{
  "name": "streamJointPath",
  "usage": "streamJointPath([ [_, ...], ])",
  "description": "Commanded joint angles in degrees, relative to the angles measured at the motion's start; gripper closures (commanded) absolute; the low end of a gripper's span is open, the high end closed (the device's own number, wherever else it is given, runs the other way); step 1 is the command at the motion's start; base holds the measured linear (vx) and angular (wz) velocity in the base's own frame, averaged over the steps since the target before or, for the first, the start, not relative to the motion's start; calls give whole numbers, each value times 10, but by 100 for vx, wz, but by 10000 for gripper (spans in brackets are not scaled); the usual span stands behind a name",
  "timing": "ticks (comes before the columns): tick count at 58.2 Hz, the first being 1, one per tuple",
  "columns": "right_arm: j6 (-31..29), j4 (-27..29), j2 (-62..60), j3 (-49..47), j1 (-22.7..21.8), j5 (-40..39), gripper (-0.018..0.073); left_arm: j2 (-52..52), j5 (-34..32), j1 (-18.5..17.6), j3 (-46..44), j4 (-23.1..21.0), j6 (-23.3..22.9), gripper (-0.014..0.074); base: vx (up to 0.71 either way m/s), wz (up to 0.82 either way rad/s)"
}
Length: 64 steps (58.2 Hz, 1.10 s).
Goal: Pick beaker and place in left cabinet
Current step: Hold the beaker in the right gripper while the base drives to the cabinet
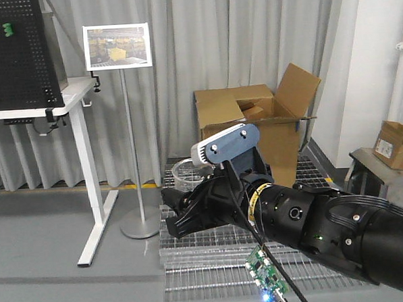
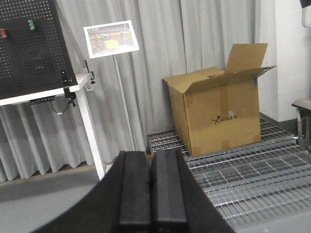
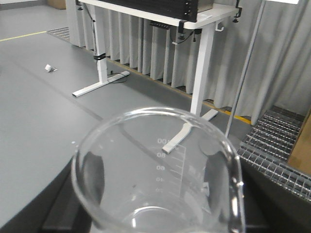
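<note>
The beaker (image 3: pixel 160 165), clear glass with white graduation marks, fills the lower half of the right wrist view. My right gripper (image 3: pixel 155 216) is shut on it, with dark fingers (image 3: pixel 97 179) showing through the glass on both sides. In the front view the beaker (image 1: pixel 182 172) sits at the tip of the black right gripper (image 1: pixel 180 196), raised above the floor grating. In the left wrist view my left gripper (image 2: pixel 152 194) is shut, pads pressed together with nothing between them. The left cabinet is out of view.
A white desk (image 1: pixel 77 103) carrying a black pegboard (image 1: pixel 14 52) stands at the left, with a sign stand (image 1: pixel 118 47) beside it. An open cardboard box (image 1: pixel 254 114) sits on metal floor grating (image 1: pixel 207 266). A smaller box (image 1: pixel 394 144) is at the right.
</note>
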Motion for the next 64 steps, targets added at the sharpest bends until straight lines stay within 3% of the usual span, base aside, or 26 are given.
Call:
streamJointPath([
  [1, -1, 5, -21, -19, -1, -38, 568, -11, -43, 0, 9, -2, -2, 595, 55, -3],
  [39, -1, 5, -21, -19, -1, -35, 568, -11, -43, 0, 9, -2, -2, 595, 46, -10],
  [64, -1, 5, -21, -19, -1, -35, 568, -11, -43, 0, 9, -2, -2, 595, 30, -54],
])
